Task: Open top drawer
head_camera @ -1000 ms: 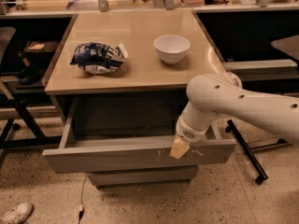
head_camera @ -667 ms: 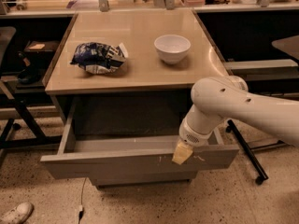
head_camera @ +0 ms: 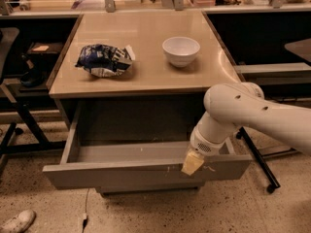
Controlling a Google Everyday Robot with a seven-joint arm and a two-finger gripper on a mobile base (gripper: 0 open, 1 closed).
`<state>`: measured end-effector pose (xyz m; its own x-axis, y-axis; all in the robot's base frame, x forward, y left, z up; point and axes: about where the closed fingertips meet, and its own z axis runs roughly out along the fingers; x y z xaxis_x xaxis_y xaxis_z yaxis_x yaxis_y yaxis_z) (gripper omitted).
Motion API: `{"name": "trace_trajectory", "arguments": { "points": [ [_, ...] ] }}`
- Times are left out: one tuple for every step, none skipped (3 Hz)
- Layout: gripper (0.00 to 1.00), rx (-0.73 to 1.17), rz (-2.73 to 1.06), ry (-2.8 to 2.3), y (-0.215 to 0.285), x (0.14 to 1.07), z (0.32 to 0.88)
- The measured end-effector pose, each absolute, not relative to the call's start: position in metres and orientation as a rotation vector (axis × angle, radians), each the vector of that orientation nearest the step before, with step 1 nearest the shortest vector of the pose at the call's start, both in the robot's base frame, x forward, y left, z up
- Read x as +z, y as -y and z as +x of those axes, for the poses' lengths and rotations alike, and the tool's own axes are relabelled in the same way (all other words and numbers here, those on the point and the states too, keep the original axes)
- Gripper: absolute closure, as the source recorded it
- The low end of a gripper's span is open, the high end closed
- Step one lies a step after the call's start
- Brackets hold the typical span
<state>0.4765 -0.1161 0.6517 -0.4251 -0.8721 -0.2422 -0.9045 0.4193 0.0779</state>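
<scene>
The top drawer [head_camera: 121,174] stands pulled well out from under the tan table [head_camera: 146,38], its grey front facing me with small pale scratches right of centre. Its shallow grey interior [head_camera: 131,152] looks bare. My gripper [head_camera: 193,163], a yellowish tip at the end of the white arm [head_camera: 233,110], rests on the upper edge of the drawer front, right of centre. The arm hides the drawer's right rear corner.
A white bowl [head_camera: 181,50] and a crumpled blue-and-white bag [head_camera: 104,60] lie on the tabletop. A narrower drawer front [head_camera: 146,189] shows below. A white shoe [head_camera: 17,222] is on the floor at lower left; a wheeled black leg [head_camera: 271,187] stands to the right.
The top drawer has slid further out toward me, showing more of its interior. The gripper and arm moved forward along with the drawer front.
</scene>
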Motion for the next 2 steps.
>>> {"name": "trace_trajectory", "arguments": {
  "points": [
    [1.00, 0.295, -1.583, -2.504, 0.1148, 0.6518, 0.4751],
    [1.00, 0.305, -1.583, -2.515, 0.1140, 0.6499, 0.4745]
  ]
}}
